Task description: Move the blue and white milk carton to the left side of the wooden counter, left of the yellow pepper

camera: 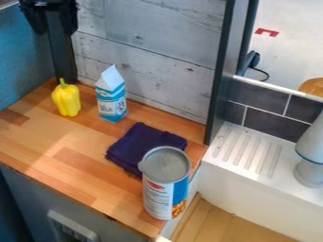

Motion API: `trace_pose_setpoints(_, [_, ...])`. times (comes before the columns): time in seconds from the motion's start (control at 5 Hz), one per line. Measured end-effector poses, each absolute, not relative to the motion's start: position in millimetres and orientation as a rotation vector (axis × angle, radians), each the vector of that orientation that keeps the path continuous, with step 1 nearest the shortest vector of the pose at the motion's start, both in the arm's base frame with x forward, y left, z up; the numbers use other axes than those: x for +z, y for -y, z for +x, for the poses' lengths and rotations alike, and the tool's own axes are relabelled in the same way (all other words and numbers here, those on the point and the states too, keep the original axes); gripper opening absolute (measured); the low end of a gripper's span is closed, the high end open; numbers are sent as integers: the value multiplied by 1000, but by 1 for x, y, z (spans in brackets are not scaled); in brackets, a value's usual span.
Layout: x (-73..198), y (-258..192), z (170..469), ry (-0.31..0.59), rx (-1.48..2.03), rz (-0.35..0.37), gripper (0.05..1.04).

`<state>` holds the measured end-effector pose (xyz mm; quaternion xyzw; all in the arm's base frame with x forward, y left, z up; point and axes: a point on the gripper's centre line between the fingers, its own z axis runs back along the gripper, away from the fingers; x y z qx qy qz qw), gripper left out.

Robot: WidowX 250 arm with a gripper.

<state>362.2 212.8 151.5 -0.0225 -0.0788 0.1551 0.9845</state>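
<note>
At the top left, the black gripper (49,13) hangs high in front of a dark post, above and behind a yellow bell pepper (67,99), apart from it. The pepper stands upright on the wooden counter (75,163). Right of it is an upright blue and white milk carton (112,97), close to the back boards. A folded dark purple cloth (144,144) lies mid-counter. In front of the cloth, a tall can with a grey lid (165,182) stands near the counter's right edge, hiding part of the cloth.
Grey wooden boards (145,61) rise behind the counter, with a dark upright frame (222,71) at their right end. A white ridged drainboard (246,153) lies to the right and bears a grey-white object (310,156). A blue panel (24,56) borders the left side.
</note>
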Motion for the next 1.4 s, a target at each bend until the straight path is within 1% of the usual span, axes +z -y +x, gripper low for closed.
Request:
trace_pose_setpoints(0.2, [133, -211, 362, 114, 310, -63, 1001])
trace_pose_setpoints(0.4, [127, -187, 376, 84, 170, 2, 1001])
trace_pose_setpoints(0.6, [126, -158, 391, 83, 78, 41, 1001])
trace_pose_setpoints(0.8, [119, -151, 393, 77, 54, 44, 1001])
trace_pose_setpoints(1.0, [119, -149, 393, 74, 54, 50, 1001])
trace_pose_setpoints(1.2, [111, -149, 393, 55, 52, 44, 1001])
trace_pose_setpoints(1.4, [108, -150, 399, 80, 69, 51, 1001])
